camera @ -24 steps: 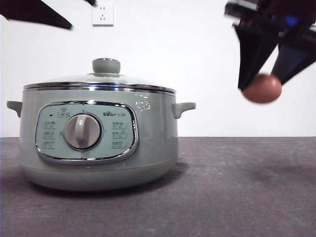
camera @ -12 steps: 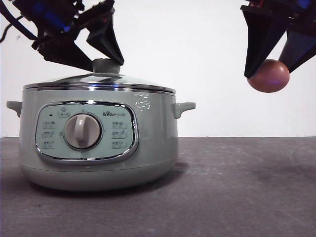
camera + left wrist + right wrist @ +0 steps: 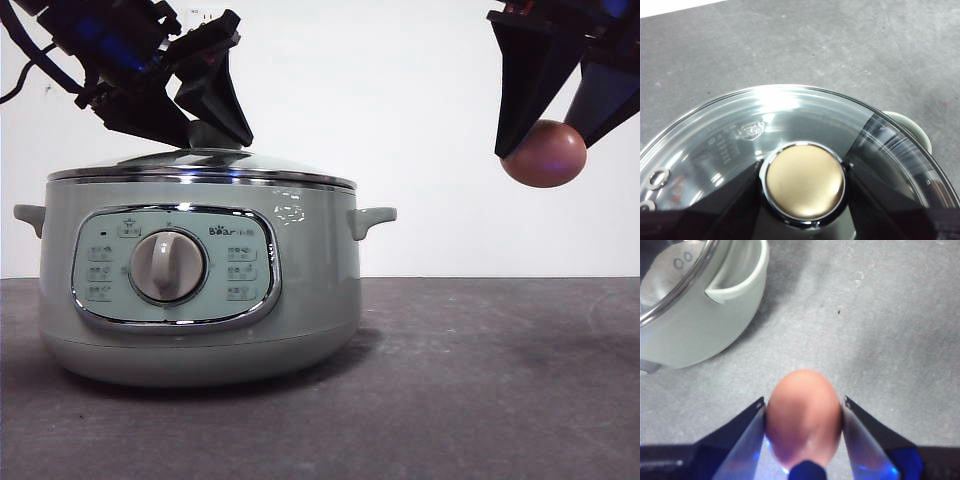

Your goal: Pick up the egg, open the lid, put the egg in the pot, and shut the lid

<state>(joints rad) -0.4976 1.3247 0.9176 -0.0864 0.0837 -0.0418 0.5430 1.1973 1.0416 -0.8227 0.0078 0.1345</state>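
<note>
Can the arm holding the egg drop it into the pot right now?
Probably not yet. The right gripper holds the egg in the air off to the side of the pot, and the lid sits on the pot. The left gripper is at the lid's knob, jaws on either side.

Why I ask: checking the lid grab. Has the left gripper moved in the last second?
Yes. The left gripper has come down from the top corner to the lid, its jaws now either side of the knob; the pot has not shifted.
</note>
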